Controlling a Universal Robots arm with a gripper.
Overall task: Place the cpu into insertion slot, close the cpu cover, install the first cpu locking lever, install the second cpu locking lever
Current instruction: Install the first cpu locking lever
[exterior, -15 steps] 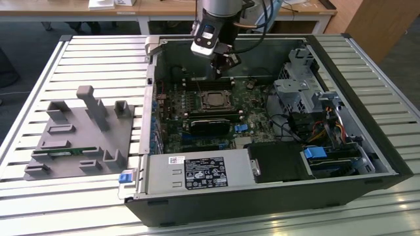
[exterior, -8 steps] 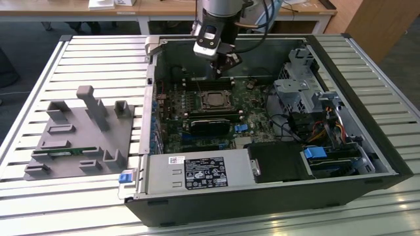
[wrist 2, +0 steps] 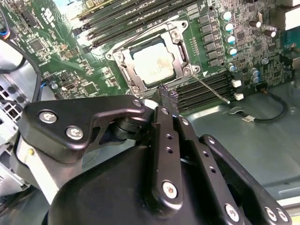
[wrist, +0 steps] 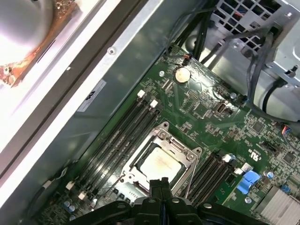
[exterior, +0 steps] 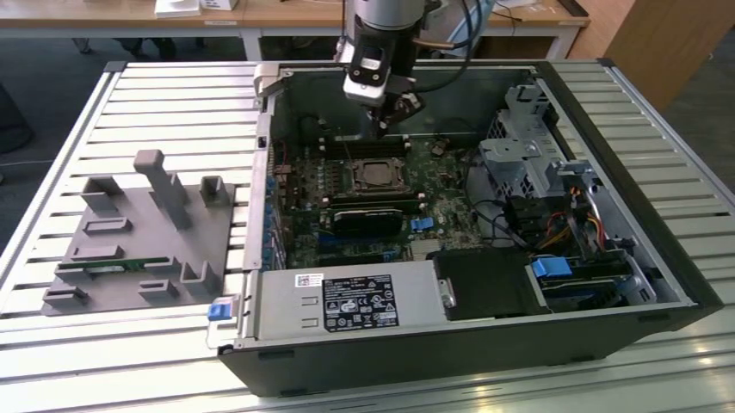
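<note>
Second wrist view: the gripper (wrist 2: pixel 166 96) is hovering with its fingers pressed together and nothing between them, just beside the socket edge on the lever's side. The cpu (wrist 2: pixel 151 63) is sitting in the insertion slot, and the cpu cover (wrist 2: pixel 182 47) is lying flat around it (its square opening is framing the grey top). One thin locking lever (wrist 2: pixel 211 88) is sticking out free over the memory slots (wrist 2: pixel 201 96), so the lever stage appears to be in hand. It is calling for a fingertip push that swings the rod down and hooks it under its catch.
</note>
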